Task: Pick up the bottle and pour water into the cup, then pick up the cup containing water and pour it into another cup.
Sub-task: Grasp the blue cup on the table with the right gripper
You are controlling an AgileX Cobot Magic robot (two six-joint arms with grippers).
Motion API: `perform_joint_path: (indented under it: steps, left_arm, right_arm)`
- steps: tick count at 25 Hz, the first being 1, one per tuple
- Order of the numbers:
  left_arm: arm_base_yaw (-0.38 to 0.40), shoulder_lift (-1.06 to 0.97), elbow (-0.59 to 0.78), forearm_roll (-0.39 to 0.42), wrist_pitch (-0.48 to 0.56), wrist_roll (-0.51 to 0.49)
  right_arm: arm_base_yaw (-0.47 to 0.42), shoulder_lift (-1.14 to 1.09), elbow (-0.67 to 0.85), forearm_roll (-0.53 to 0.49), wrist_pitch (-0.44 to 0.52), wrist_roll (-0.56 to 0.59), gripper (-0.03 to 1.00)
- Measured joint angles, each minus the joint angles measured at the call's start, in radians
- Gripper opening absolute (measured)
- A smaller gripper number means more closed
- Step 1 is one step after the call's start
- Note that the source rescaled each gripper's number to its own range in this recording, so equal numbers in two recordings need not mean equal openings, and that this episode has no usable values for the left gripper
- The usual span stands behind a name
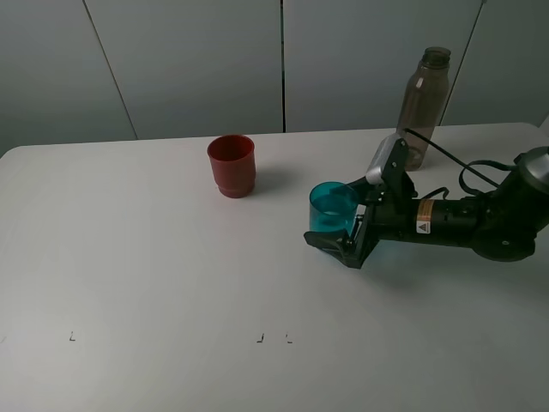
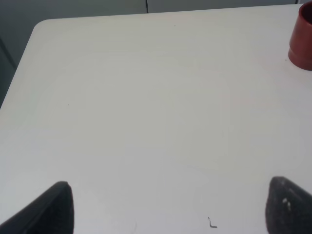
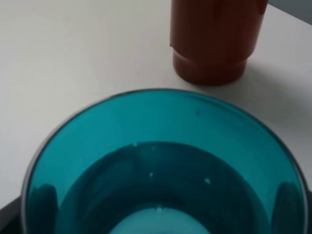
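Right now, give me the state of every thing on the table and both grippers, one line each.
bottle: upright on the table, not held.
right gripper: open, jaws either side of the teal cup.
teal cup: upright, resting on the table.
red cup: upright, standing alone.
left gripper: open, empty.

A test lab was suggested by a bare white rounded-corner table [image 1: 129, 257] under the black right gripper [image 1: 336, 221], plain grey wall panels [image 1: 189, 60] beyond it, and small black drawn marks [image 1: 260, 339] well aside.
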Motion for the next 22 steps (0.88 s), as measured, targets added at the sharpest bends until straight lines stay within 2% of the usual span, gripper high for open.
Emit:
perform_joint_path:
  steps: [18,22]
  left_arm:
    - [0.000,0.000,0.000,0.000,0.000,-0.007]
    - [0.000,0.000,0.000,0.000,0.000,-0.007]
  right_arm:
    - [0.011,0.002,-0.027,0.011,-0.015,0.038,1.00]
    - [0.011,0.002,-0.027,0.023,0.015,0.043,1.00]
